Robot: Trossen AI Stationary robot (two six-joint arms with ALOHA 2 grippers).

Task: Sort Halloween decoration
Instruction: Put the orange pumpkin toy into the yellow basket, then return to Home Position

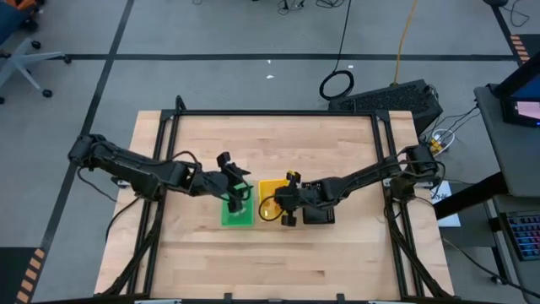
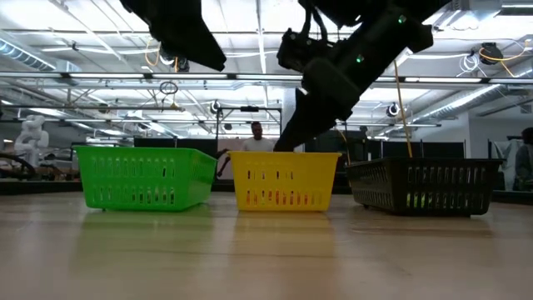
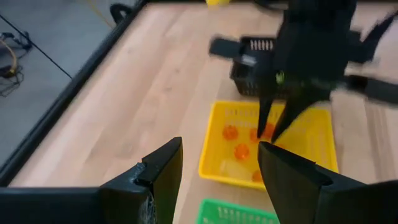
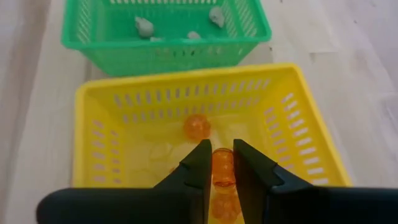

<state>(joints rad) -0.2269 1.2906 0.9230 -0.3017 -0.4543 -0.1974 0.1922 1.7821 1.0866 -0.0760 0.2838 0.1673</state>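
Overhead strip lights are running across a workshop ceiling behind your wooden table [image 1: 202, 253], where three baskets are sitting in a row: green basket [image 4: 165, 38] on the left, yellow basket [image 4: 112, 124] in the middle, black basket [image 2: 425, 185] on the right. Your right gripper [image 4: 221, 163] is reaching down into the yellow basket, its fingers opening above an orange trinket [image 4: 223, 167]. More orange trinkets [image 4: 197, 127] are lying on that basket's floor. Pale grey trinkets [image 4: 144, 25] are resting in the green basket. Your left gripper [image 3: 217, 171] is hanging above the green basket, fingers standing apart with nothing between them. A person [image 2: 256, 137] is showing far behind the baskets
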